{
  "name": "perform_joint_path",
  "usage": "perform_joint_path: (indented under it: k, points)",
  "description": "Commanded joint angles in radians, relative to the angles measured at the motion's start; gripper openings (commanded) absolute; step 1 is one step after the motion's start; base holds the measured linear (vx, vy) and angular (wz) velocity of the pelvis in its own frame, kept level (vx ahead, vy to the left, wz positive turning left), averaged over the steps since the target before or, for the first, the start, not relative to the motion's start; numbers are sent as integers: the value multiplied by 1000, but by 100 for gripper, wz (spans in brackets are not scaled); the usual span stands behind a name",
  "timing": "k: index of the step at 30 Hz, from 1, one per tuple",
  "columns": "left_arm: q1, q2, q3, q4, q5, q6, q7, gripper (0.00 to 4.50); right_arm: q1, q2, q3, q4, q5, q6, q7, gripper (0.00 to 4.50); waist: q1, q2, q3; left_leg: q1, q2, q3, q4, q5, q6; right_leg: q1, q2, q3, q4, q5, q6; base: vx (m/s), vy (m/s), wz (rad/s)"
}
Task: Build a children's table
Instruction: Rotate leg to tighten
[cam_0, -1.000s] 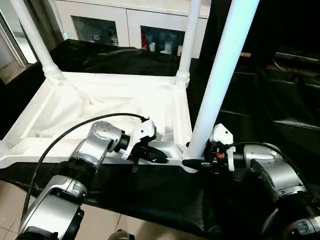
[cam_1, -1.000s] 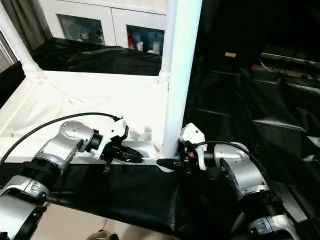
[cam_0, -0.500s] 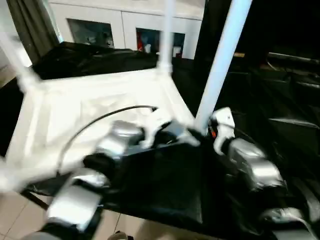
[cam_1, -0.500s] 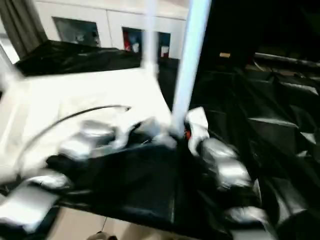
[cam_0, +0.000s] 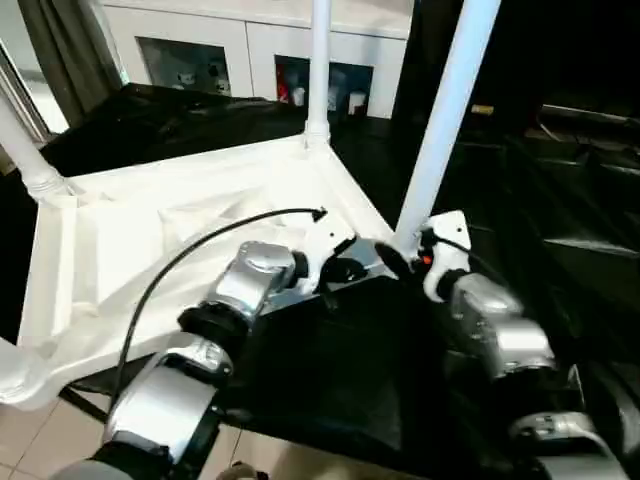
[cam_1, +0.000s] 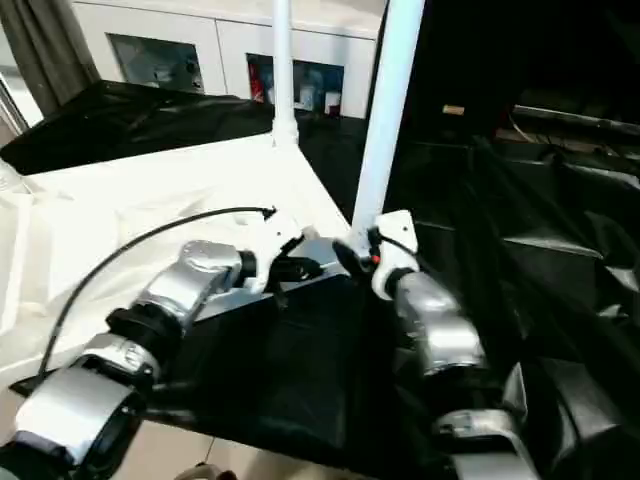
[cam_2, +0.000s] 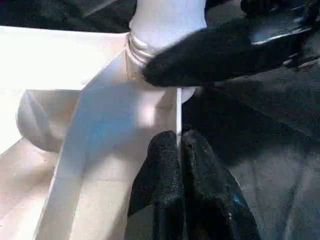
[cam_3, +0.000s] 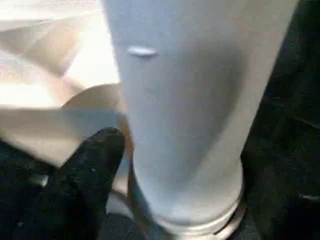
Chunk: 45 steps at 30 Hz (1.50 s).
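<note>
The children's table lies upside down on black cloth, its white ribbed top (cam_0: 180, 200) facing up. Legs stand in the far corner (cam_0: 318, 70), the left corner (cam_0: 20, 150) and the near right corner (cam_0: 445, 110). My left gripper (cam_0: 352, 270) is shut on the thin rim of the top beside that near right socket; in the left wrist view its fingertips (cam_2: 178, 145) meet on the rim's edge. My right gripper (cam_0: 405, 252) stands open around the base of the near right leg (cam_3: 185, 100), with one finger (cam_3: 92, 160) beside the collar.
The black cloth (cam_0: 330, 370) drapes over the work surface's near edge, above a tiled floor (cam_0: 30, 440). A white cabinet with glass doors (cam_0: 250, 50) stands behind. Black-draped shapes (cam_0: 580, 200) rise on the right. A cable (cam_0: 200, 245) arcs over my left forearm.
The table has turned on the cloth. Both grippers stay at the near right corner, the left on the rim, the right at the leg's base.
</note>
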Motion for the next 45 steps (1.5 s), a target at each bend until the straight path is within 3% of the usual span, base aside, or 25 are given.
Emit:
perform_joint_path:
  k: [1,4,11,15,19,26,30,32,33,36,38,40,41,43,45]
  points:
    - [31,23,-45,-33,-11,-24,-121,0,33,-49,143,-110,50,26,267,376,2,-13,-53,8,48,-27,-70,-183,68,42,-65,49,-79,-116,-225,0,0,0]
    - [52,66,-67,-72,-20,-25,-230,0,48,-124,170,-163,52,30,368,376,4,-14,-56,6,49,-24,-65,-140,101,45,-67,47,-69,-46,-252,0,0,0]
    - [88,145,-94,-124,-31,-34,-390,0,73,-229,206,-220,56,34,543,376,10,-12,-56,10,55,-20,-63,-147,97,42,-64,45,-64,-51,-281,0,0,0]
    - [104,169,-100,-161,-41,-16,-428,0,77,-247,220,-235,55,50,560,376,12,-12,-55,12,56,-21,-65,-158,85,39,-65,46,-65,-74,-282,0,0,0]
    - [117,182,-96,-180,-44,-13,-441,0,77,-242,223,-241,59,58,564,341,10,-12,-56,13,55,-22,-66,-167,70,39,-65,47,-67,-96,-276,0,0,0]
    - [127,187,-98,-200,-47,-3,-438,0,86,-226,222,-244,69,70,570,290,11,-13,-59,11,53,-21,-61,-128,85,42,-63,46,-59,-36,-285,0,0,0]
    - [118,174,-85,-187,-40,2,-388,0,93,-205,209,-229,71,67,534,267,11,-13,-59,11,53,-21,-61,-133,86,41,-64,46,-61,-49,-284,0,0,0]
    - [106,158,-71,-167,-34,5,-336,0,88,-181,196,-200,54,76,474,266,8,-14,-55,13,52,-21,-63,-157,72,38,-64,46,-65,-92,-278,0,0,0]
    - [82,124,-48,-124,-23,10,-232,0,74,-140,178,-142,20,76,363,265,8,-13,-54,13,51,-22,-64,-171,66,37,-65,47,-69,-116,-274,0,0,0]
    - [44,62,-19,-62,-12,23,-68,0,45,-54,121,-50,-12,83,146,264,-7,-14,-47,21,49,-29,-72,-273,-6,28,-68,46,-87,-314,-228,0,0,0]
    - [22,18,-3,-30,-8,34,32,0,22,0,80,5,-26,103,-11,264,-11,-16,-47,18,48,-32,-75,-285,-16,29,-68,45,-91,-344,-208,0,0,0]
    - [2,-38,-1,-5,1,44,124,0,-5,76,26,57,-20,115,-181,264,-17,-13,-49,25,48,-33,-77,-302,-31,21,-66,47,-95,-343,-196,0,0,0]
    - [-4,-60,0,4,6,44,164,0,-10,105,15,63,-13,118,-219,264,-19,-16,-50,20,46,-32,-76,-293,-22,25,-66,49,-94,-322,-194,0,0,0]
    - [-10,-82,-3,14,13,41,189,0,-12,135,13,66,-14,114,-250,264,-13,-10,-48,28,45,-27,-73,-296,-7,17,-65,51,-100,-313,-192,0,0,0]
    - [-19,-110,-10,29,23,29,206,0,-6,167,44,59,-41,94,-250,264,-11,-13,-51,20,44,-28,-74,-273,0,24,-65,51,-97,-293,-185,0,0,0]
